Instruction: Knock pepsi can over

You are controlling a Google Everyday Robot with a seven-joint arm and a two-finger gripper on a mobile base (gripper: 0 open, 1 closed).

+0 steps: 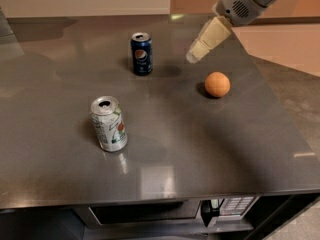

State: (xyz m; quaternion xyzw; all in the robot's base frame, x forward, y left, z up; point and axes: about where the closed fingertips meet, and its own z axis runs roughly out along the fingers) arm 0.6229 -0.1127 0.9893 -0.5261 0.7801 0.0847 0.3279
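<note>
Status: the small dark blue pepsi can with silver top (141, 54) stands upright toward the back of the grey metal table (200, 149), left of centre in the camera view. It has not been knocked over.

End effector: the cream-coloured gripper (194, 57) hangs above the table's far right part, angled down and leftward from the arm. Its two jaws are fully open, though they overlap in this view, and it holds nothing. It touches neither the table nor any object.

Governing relation: the can lies to the left of the gripper tip in the camera view, near but apart, with bare table between them. The can's long axis is vertical, so you should judge a sideways push against its upper body as the likeliest way to tip it. The tip looks raised above the surface, and I cannot fix its height relative to the can's rim.

Other items: a round orange ball (217, 84) sits near the gripper on the camera side, off the line to the can. An opened white-green can (108, 124) stands upright, well apart at front left.
</note>
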